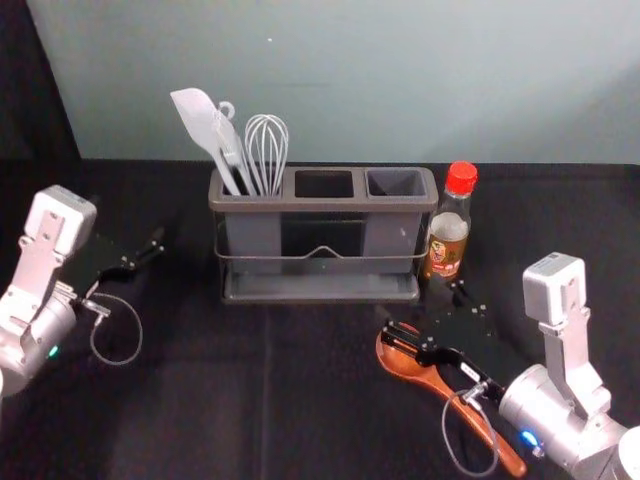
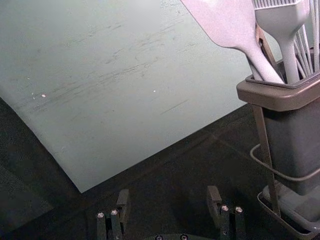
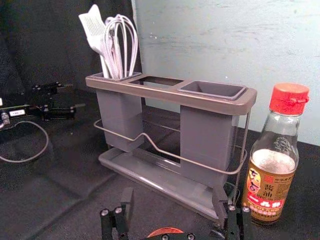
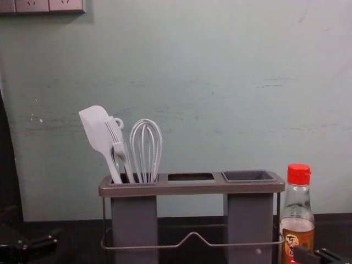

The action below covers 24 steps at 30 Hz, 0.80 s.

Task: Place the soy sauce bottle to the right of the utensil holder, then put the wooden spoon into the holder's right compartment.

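Upright at the right end of the utensil holder (image 1: 322, 204) stands the soy sauce bottle (image 1: 448, 235), red-capped, also in the right wrist view (image 3: 271, 165). The holder's right compartment (image 1: 396, 183) is empty. My right gripper (image 1: 424, 309) is in front of the bottle and the holder's right end, open with nothing between its fingertips; its own view shows the gripper (image 3: 173, 195) too. The wooden spoon (image 1: 481, 429) lies on the table, partly hidden under this gripper. My left gripper (image 1: 148, 254) is parked left of the holder, open in its wrist view (image 2: 168, 195).
A white spatula (image 1: 203, 124), a whisk (image 1: 267, 150) and another white utensil stand in the holder's left compartment. The middle compartment (image 1: 324, 184) is empty. Behind the black-covered table (image 1: 200, 400) rises a pale wall (image 1: 400, 80). Bare cloth lies before the holder.
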Each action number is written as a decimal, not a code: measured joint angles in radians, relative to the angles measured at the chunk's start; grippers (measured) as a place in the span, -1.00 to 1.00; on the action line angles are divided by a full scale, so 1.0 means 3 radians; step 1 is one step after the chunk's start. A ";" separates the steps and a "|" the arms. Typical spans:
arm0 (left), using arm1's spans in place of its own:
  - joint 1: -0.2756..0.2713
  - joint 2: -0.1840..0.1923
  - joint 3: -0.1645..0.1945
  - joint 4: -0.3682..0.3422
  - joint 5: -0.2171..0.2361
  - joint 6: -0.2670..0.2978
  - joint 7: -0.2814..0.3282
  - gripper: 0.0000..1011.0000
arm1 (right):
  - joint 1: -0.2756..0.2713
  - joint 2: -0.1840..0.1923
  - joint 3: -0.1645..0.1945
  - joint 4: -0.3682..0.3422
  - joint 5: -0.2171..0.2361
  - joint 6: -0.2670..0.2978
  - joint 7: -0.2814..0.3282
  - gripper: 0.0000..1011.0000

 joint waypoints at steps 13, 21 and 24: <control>0.0000 0.0000 0.0000 0.0000 0.0000 0.0000 0.0000 0.98 | 0.0005 0.0029 -0.0009 -0.0068 -0.0032 0.0175 -0.0005 0.98; 0.0000 0.0000 0.0000 0.0000 0.0000 0.0000 0.0000 0.98 | 0.0061 0.0119 -0.0094 -0.0510 -0.0211 0.1289 -0.0182 0.98; 0.0000 0.0000 0.0000 0.0000 0.0000 0.0000 0.0000 0.98 | 0.0138 0.0119 -0.0115 -0.0638 -0.0228 0.1813 -0.0194 0.98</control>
